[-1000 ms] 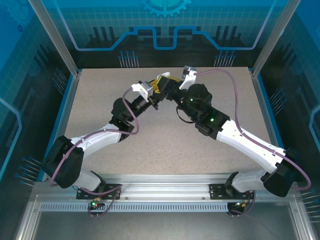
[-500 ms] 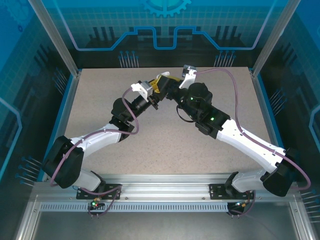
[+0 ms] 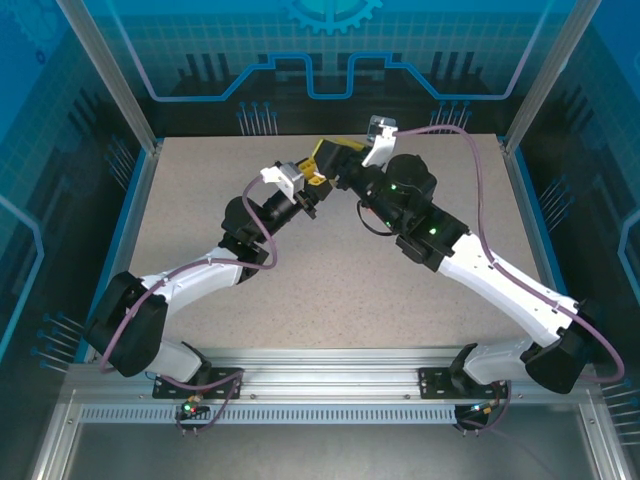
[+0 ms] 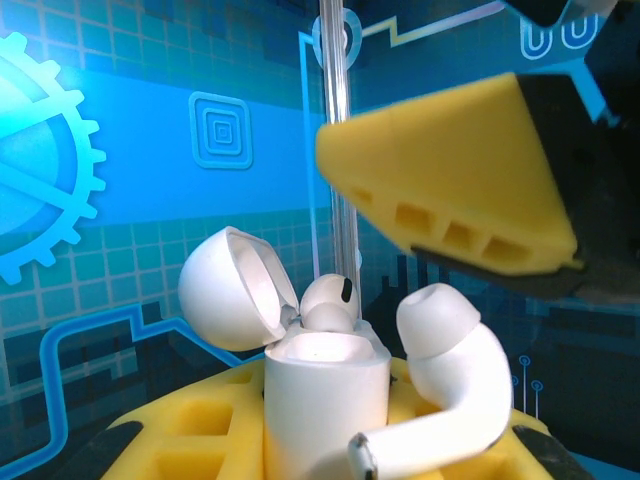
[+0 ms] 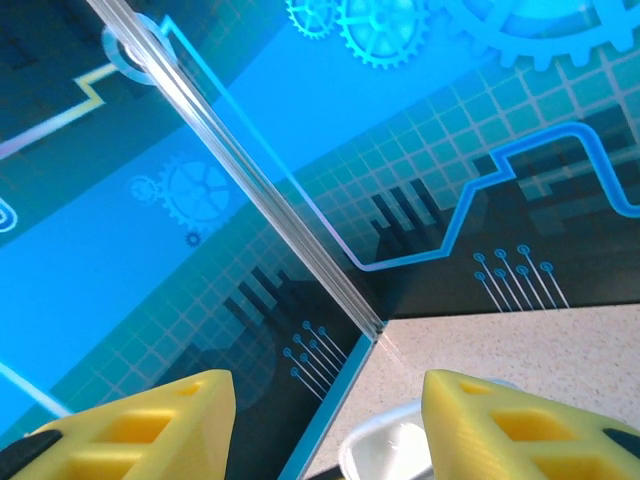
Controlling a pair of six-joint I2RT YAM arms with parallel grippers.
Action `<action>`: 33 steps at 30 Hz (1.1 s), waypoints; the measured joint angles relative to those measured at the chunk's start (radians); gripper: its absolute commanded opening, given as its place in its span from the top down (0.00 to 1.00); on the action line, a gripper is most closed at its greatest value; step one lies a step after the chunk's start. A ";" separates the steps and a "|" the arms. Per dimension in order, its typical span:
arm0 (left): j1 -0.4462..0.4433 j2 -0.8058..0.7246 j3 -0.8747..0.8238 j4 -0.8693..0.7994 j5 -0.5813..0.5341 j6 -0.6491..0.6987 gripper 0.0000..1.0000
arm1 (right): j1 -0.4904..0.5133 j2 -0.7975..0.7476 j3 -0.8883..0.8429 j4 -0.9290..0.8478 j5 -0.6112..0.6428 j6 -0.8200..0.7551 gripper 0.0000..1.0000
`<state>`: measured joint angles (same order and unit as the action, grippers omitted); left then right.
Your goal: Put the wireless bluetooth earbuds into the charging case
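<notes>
Clamping the charging case (image 4: pixel 325 400), the left fingers (image 4: pixel 195 430) are nearly closed on its lower body, yellow pads on either side. The case stands upright with its long axis vertical, and the lid (image 4: pixel 228 290) is flipped open and tilted back toward 10 o'clock.

The seated earbud (image 4: pixel 330 298) sits in the case mouth. Its rounded head pokes up toward 12 o'clock with a dark spot facing 2 o'clock, and its stem is hidden inside.

The loose earbud (image 4: pixel 445 375) lies at 3 o'clock of the case, against its right side. Its head is up at 12 o'clock and the stem sweeps down toward 7 o'clock across the front of the case, so its long axis is diagonal. I cannot tell whether it rests on the pad.

The right fingers (image 5: pixel 150 425) are spread apart and hold nothing; a pale rounded rim shows low in the gap between them. In the left wrist view one of them hangs at 1 o'clock above the case, clear of both earbuds.

In the top view both arms meet near 12 o'clock on the surface (image 3: pixel 200 220).
</notes>
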<state>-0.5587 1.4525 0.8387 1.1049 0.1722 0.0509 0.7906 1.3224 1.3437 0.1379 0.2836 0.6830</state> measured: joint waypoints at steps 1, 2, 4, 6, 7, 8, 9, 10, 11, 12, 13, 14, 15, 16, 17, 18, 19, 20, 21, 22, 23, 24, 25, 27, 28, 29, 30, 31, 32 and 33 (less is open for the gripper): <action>0.000 0.000 -0.002 0.000 0.000 0.000 1.00 | -0.001 0.000 0.007 0.000 -0.008 -0.004 0.46; 0.000 0.000 -0.004 0.000 0.000 0.000 1.00 | -0.001 -0.001 0.010 -0.001 -0.014 -0.007 0.46; 0.000 0.000 -0.007 0.000 0.000 0.000 1.00 | -0.002 -0.005 0.012 -0.011 -0.028 -0.011 0.46; 0.000 0.000 -0.010 0.000 0.000 0.000 1.00 | -0.007 -0.014 0.012 -0.033 -0.037 -0.013 0.46; 0.000 0.000 -0.011 0.000 0.000 0.000 1.00 | -0.011 -0.021 0.012 -0.049 -0.040 -0.015 0.47; 0.000 0.000 -0.014 0.000 0.000 0.000 1.00 | -0.015 -0.029 0.012 -0.067 -0.042 -0.017 0.47; 0.000 0.000 -0.017 0.001 0.000 0.000 1.00 | -0.019 -0.038 0.012 -0.085 -0.043 -0.020 0.48; 0.000 0.000 -0.019 0.000 0.000 0.000 1.00 | -0.023 -0.048 0.012 -0.106 -0.042 -0.023 0.48; 0.000 0.000 -0.024 0.000 0.000 0.000 1.00 | -0.026 -0.059 0.011 -0.125 -0.041 -0.024 0.49; 0.000 0.000 -0.028 0.000 0.000 0.000 1.00 | -0.028 -0.070 0.009 -0.140 -0.041 -0.026 0.50; 0.000 0.000 -0.033 0.000 0.000 0.000 1.00 | -0.031 -0.085 -0.001 -0.155 -0.039 -0.027 0.51; 0.000 0.000 -0.037 0.000 0.000 0.000 1.00 | -0.032 -0.101 -0.013 -0.167 -0.038 -0.030 0.51; 0.000 0.000 -0.040 0.000 0.000 0.000 1.00 | -0.032 -0.116 -0.027 -0.179 -0.037 -0.030 0.52; 0.000 0.000 -0.045 0.000 0.000 0.000 1.00 | -0.032 -0.130 -0.041 -0.192 -0.037 -0.031 0.54; 0.000 0.000 -0.049 0.000 0.000 0.000 1.00 | -0.032 -0.141 -0.055 -0.208 -0.038 -0.032 0.56; 0.000 0.000 -0.051 0.000 0.000 0.000 1.00 | -0.032 -0.145 -0.062 -0.220 -0.039 -0.034 0.56; 0.000 0.000 -0.053 0.000 0.000 -0.001 1.00 | -0.033 -0.146 -0.069 -0.232 -0.042 -0.034 0.57; 0.000 0.000 -0.056 0.001 0.000 -0.002 1.00 | -0.033 -0.146 -0.075 -0.244 -0.047 -0.034 0.57; 0.000 0.000 -0.057 0.000 0.000 -0.004 1.00 | -0.033 -0.145 -0.081 -0.254 -0.053 -0.034 0.57; 0.000 0.000 -0.058 0.000 0.000 -0.006 1.00 | -0.033 -0.144 -0.088 -0.262 -0.058 -0.033 0.58; 0.000 0.000 -0.061 0.002 0.000 -0.008 1.00 | -0.032 -0.143 -0.094 -0.268 -0.063 -0.032 0.57; 0.000 0.000 -0.064 0.004 0.000 -0.011 1.00 | -0.033 -0.141 -0.100 -0.270 -0.066 -0.030 0.58; 0.000 0.000 -0.067 0.004 0.000 -0.015 1.00 | -0.033 -0.138 -0.105 -0.272 -0.071 -0.028 0.58; 0.000 0.002 -0.072 0.005 0.001 -0.019 1.00 | -0.033 -0.130 -0.115 -0.272 -0.083 -0.020 0.58; 0.000 0.003 -0.074 0.006 0.001 -0.021 1.00 | -0.032 -0.124 -0.119 -0.272 -0.087 -0.014 0.58; 0.000 0.005 -0.076 0.007 0.001 -0.023 1.00 | -0.032 -0.117 -0.121 -0.273 -0.092 -0.009 0.58; 0.000 0.007 -0.077 0.007 0.001 -0.023 1.00 | -0.033 -0.110 -0.121 -0.273 -0.095 -0.004 0.58; 0.000 0.008 -0.077 0.007 0.001 -0.024 1.00 | -0.033 -0.103 -0.121 -0.273 -0.101 -0.001 0.58; 0.000 0.009 -0.079 0.007 0.001 -0.025 1.00 | -0.033 -0.097 -0.121 -0.273 -0.106 0.003 0.59; 0.000 0.009 -0.080 0.008 0.001 -0.025 1.00 | -0.032 -0.093 -0.121 -0.272 -0.109 0.007 0.59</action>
<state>-0.5587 1.4616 0.7589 1.1126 0.1734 0.0261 0.7582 1.2297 1.2228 -0.1345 0.1745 0.6903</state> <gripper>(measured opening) 0.235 0.415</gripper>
